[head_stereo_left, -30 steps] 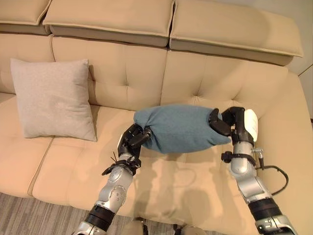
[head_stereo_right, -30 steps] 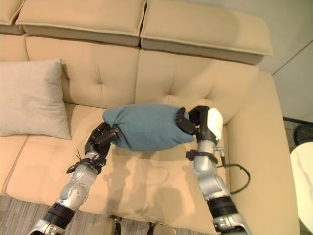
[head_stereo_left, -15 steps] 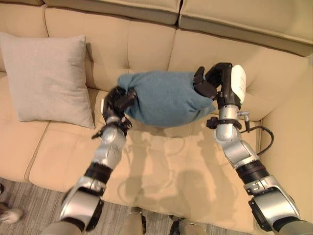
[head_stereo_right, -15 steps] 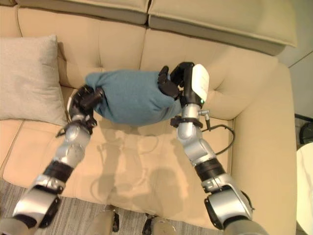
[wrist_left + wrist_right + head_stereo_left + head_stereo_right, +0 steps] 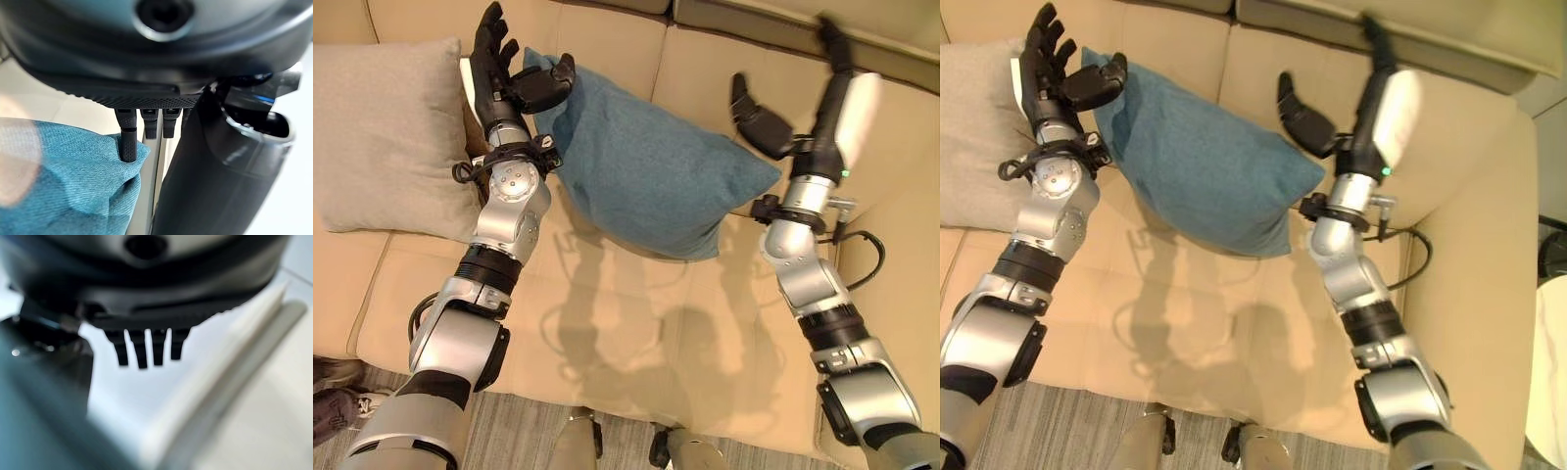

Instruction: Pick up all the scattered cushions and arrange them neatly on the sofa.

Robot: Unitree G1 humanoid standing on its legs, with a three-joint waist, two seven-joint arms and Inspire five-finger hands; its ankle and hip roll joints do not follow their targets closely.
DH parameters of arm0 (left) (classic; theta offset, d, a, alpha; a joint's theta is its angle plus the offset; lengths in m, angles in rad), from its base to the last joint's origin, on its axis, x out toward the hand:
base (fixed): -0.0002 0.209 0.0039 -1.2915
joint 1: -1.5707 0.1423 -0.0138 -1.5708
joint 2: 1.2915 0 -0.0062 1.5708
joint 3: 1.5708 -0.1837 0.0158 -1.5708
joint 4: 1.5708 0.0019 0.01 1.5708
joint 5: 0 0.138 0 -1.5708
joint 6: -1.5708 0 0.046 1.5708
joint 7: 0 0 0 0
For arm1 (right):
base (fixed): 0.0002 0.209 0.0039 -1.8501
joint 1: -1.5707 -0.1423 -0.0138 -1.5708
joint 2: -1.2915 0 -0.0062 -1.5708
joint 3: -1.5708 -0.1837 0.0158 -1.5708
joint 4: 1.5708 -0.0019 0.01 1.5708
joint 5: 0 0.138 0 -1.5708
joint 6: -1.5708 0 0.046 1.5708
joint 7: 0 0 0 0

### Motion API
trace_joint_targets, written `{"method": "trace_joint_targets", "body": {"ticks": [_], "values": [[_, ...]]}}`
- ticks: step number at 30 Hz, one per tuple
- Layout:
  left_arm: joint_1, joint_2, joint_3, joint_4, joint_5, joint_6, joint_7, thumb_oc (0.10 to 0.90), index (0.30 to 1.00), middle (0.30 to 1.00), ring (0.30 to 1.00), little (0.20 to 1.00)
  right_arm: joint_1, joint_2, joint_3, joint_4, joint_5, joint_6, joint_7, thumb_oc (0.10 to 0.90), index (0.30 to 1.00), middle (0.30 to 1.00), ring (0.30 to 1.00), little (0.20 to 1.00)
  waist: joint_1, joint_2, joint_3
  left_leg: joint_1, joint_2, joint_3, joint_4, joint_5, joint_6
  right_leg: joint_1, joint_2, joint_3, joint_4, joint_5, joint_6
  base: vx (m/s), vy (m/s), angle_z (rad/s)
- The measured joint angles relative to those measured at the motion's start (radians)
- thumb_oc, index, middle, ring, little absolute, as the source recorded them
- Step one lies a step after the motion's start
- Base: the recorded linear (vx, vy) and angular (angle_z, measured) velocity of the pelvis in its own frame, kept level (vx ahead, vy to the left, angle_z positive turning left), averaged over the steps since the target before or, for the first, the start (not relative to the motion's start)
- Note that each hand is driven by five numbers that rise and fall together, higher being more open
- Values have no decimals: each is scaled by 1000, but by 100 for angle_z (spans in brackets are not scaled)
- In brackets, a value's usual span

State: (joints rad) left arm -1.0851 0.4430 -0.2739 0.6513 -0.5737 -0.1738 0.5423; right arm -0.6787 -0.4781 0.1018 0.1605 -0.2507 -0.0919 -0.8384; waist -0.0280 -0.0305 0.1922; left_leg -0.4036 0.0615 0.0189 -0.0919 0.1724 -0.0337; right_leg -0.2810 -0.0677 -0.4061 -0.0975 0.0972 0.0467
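Left eye view, blue cushion (image 5: 651,162) leaning upright, corner down-right

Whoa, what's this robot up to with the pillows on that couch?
It is tidying cushions onto the beige sofa. The blue cushion now leans against the backrest. The left hand is open with its thumb at the cushion's top corner, and the right hand is open, clear of the cushion. A grey cushion leans against the backrest beside it.

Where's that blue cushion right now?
The blue cushion leans against the sofa's backrest, just right of the grey cushion, between the two open robot hands.
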Motion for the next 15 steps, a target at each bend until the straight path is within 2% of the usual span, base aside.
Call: {"method": "trace_joint_targets", "body": {"ticks": [1, 4, 6, 8, 12, 15], "values": [[0, 7, 2, 3, 2, 0, 5, 800, 900, 900, 900, 900, 25, 7, -37, -37, -13, -25, -38, 800, 900, 900, 900, 900, -10, -2, 1, -1, 0, 2, 0, 0, 0, -2, -1, 1, 0, 0, 0, 5, 33, -5], [0, 17, 0, 7, 26, 0, 22, 800, 900, 900, 900, 900, 46, 11, -67, -80, -20, -53, -64, 800, 900, 900, 900, 900, -29, -4, 2, -2, -1, 17, 0, 0, 0, -9, -3, 6, 0, 0, 0, -14, 31, -11], [0, 16, 0, 7, 26, 0, 22, 800, 900, 900, 900, 900, 49, 24, -43, -93, -19, -72, -62, 800, 900, 900, 900, 900, -32, -4, 2, -2, -1, 28, 0, 0, 0, -13, -4, 16, 0, 0, 0, -28, 22, -15], [3, 12, -1, -1, 29, 0, 23, 800, 900, 900, 900, 900, 51, 27, 29, -94, -19, -89, -52, 800, 900, 900, 900, 900, -41, -3, 2, -2, -1, 31, 0, 0, 0, -16, -4, 26, 0, 1, 0, -42, 32, -10], [3, -21, -18, -4, 66, -2, 29, 800, 900, 900, 900, 900, 74, 42, 92, -139, -18, -129, 8, 800, 900, 900, 900, 900, -40, -3, 2, -4, -1, 32, 0, 0, 0, -19, -5, 24, 0, 0, 0, -10, 8, 0], [3, -19, -29, -1, 67, -3, 38, 800, 900, 900, 900, 900, 146, 63, 117, -284, 39, -195, 98, 800, 900, 900, 900, 900, -39, -3, 2, -7, -3, 30, 0, 0, 0, -19, -6, 20, 0, 0, 0, -2, -7, 6]]}}
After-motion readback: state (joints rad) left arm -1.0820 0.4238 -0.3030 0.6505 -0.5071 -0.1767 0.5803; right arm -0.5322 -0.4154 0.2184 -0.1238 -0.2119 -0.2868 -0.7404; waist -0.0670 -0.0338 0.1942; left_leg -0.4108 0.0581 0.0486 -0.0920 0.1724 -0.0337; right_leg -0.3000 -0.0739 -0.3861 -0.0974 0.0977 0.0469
